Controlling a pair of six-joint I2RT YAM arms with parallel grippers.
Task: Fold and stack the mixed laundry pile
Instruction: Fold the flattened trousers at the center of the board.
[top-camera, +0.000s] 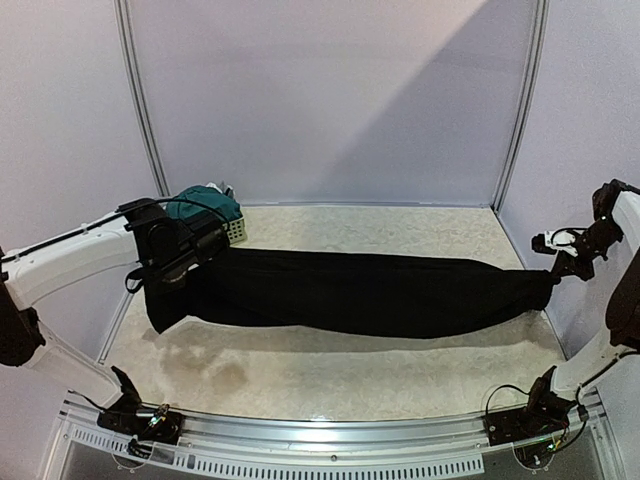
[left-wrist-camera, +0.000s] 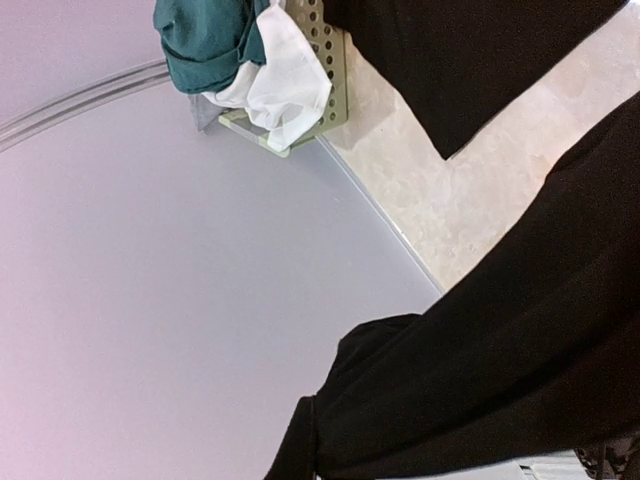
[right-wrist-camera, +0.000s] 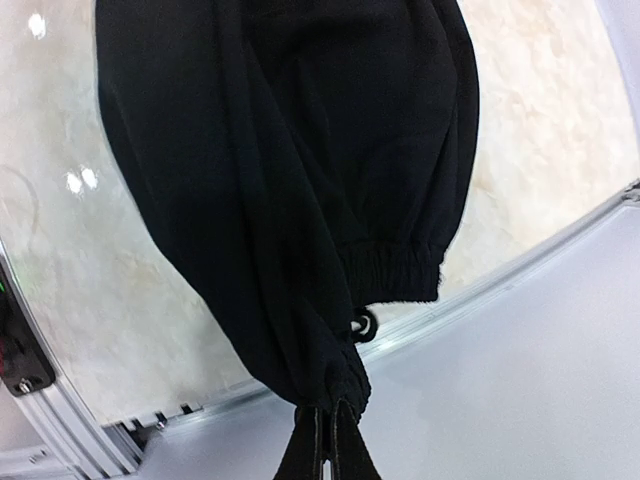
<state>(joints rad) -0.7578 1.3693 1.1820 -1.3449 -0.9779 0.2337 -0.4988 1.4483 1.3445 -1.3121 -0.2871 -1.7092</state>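
Left wrist shows shorts (left-wrist-camera: 205, 40) and cloth (left-wrist-camera: 285, 85) in basket (left-wrist-camera: 328, 45)

The trousers (top-camera: 360, 292) stretch left to right over the surface (top-camera: 380, 375), one end in the left claw (top-camera: 165, 283) and the cuffed end in the right claw (top-camera: 553, 277) near the right wall. Behind the left claw, in the far left corner, the basket (top-camera: 237, 231) holds the shorts (top-camera: 203, 207) and the cloth (left-wrist-camera: 285, 85).

No words, numbers, brands or signs are showing readably in any view; nothing legible is appearing on the black trousers (top-camera: 350, 292), teal shorts (left-wrist-camera: 205, 40), white cloth (left-wrist-camera: 285, 85) or basket (left-wrist-camera: 335, 55).
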